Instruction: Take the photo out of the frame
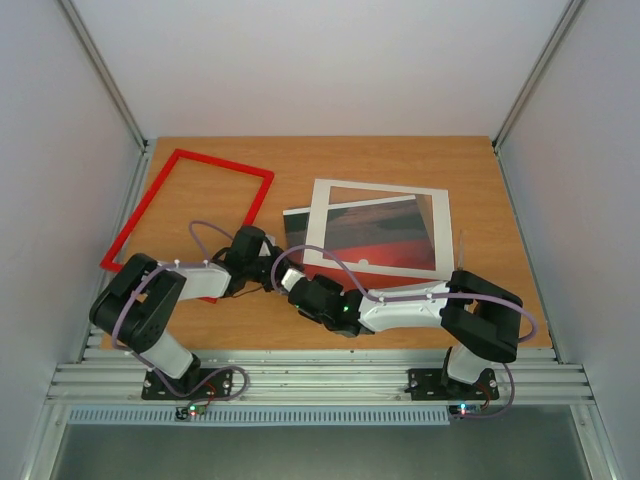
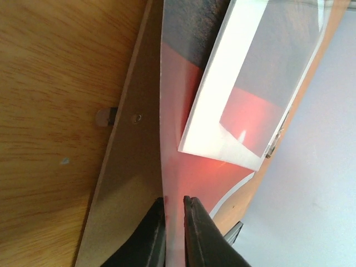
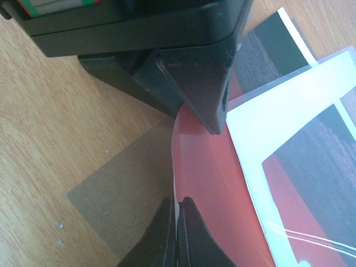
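**Both grippers at the photo's lifted edge**

My left gripper (image 2: 173, 221) is closing on the photo (image 2: 186, 167). Its two fingers are either side of the curled-up edge of the sheet, with a small gap still between them. My right gripper (image 3: 176, 223) is nipped onto that same edge just beside it, tips together on the thin white margin. The left gripper's finger sits right ahead of it.

Directly below the raised edge, the brown backing board (image 3: 122, 194) lies flat on the table (image 1: 400, 160).

Past the fingers, the photo's long axis runs away from the pinch toward the right arm's side of the table. The red part is nearest the grippers and the dark band is on the far side. Further along, the white mat (image 3: 278, 128) with its pane lies on top of the photo and covers most of it.

Left of and beyond the left gripper, well apart from the photo, the frame (image 1: 225, 164) lies flat on the wood. Its long axis points away from the arm bases, with the far end leaning right.
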Robot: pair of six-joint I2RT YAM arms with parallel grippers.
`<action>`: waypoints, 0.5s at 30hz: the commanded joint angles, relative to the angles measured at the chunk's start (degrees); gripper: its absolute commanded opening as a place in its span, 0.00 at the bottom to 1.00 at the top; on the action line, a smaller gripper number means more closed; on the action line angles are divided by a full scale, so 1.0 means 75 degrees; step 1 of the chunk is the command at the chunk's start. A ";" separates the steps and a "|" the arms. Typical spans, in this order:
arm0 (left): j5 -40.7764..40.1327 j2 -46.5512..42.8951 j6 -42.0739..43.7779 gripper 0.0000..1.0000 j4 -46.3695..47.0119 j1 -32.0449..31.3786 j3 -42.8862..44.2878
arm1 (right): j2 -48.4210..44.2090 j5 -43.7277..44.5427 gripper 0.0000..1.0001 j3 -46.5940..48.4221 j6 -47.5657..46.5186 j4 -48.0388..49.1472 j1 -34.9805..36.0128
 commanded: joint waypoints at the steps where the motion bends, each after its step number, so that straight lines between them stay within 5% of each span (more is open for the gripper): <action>1: 0.0111 -0.0083 0.0100 0.06 0.0433 0.0018 0.0101 | -0.0161 0.0050 0.02 0.0071 -0.0046 0.0140 0.0114; 5: -0.0057 -0.0561 0.0342 0.00 -0.0114 0.0022 0.0095 | -0.0345 0.0023 0.06 0.0036 -0.0003 0.0054 0.0127; 15: -0.1195 -0.2626 0.1813 0.00 -0.3591 0.0023 0.0848 | -0.1319 -0.0137 0.46 -0.0015 0.0353 -0.0784 0.0133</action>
